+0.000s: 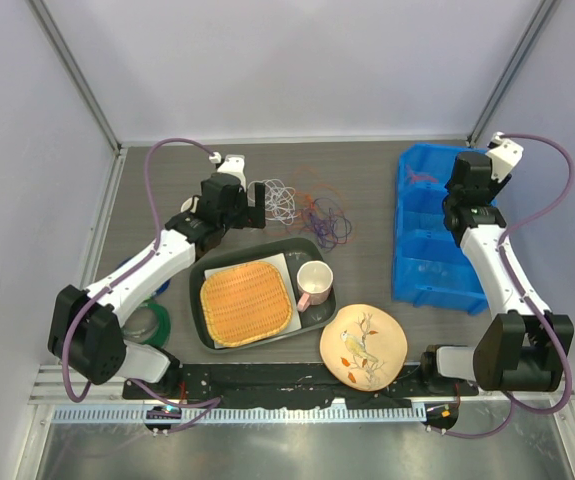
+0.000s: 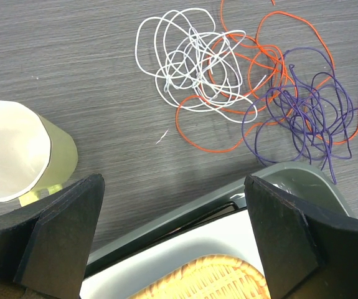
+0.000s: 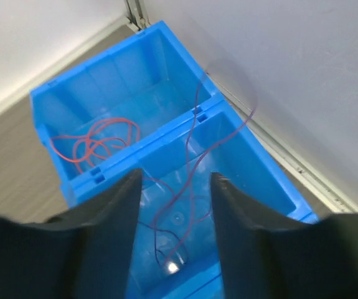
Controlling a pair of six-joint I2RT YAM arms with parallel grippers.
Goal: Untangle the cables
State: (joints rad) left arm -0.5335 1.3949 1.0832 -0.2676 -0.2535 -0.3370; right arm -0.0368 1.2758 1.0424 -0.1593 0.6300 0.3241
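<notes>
The cables lie in a loose bunch on the dark table behind the tray: white loops [image 1: 279, 198] [image 2: 188, 65], red-orange strands [image 1: 312, 190] [image 2: 263, 56] and purple loops [image 1: 327, 220] [image 2: 309, 106], overlapping one another. My left gripper [image 1: 245, 205] [image 2: 172, 187] stands open over the tray's back rim, just short of the bunch, with nothing between its fingers. My right gripper [image 1: 457, 215] [image 3: 176, 177] hovers open above the blue bin [image 1: 407, 270] [image 3: 166, 134]. A purple cable [image 3: 194, 143] hangs loose into the compartment below its jaws. A red-orange cable [image 3: 94, 140] lies in the neighbouring compartment.
A grey-green tray [image 1: 207, 265] holds a woven mat [image 1: 246, 302] and a pink mug [image 1: 314, 283]. A bird-painted plate [image 1: 363, 345] sits at the front. Green and blue tape rings [image 1: 152, 320] lie by the left arm. A pale yellow-green cup [image 2: 17, 152] stands left of the left gripper.
</notes>
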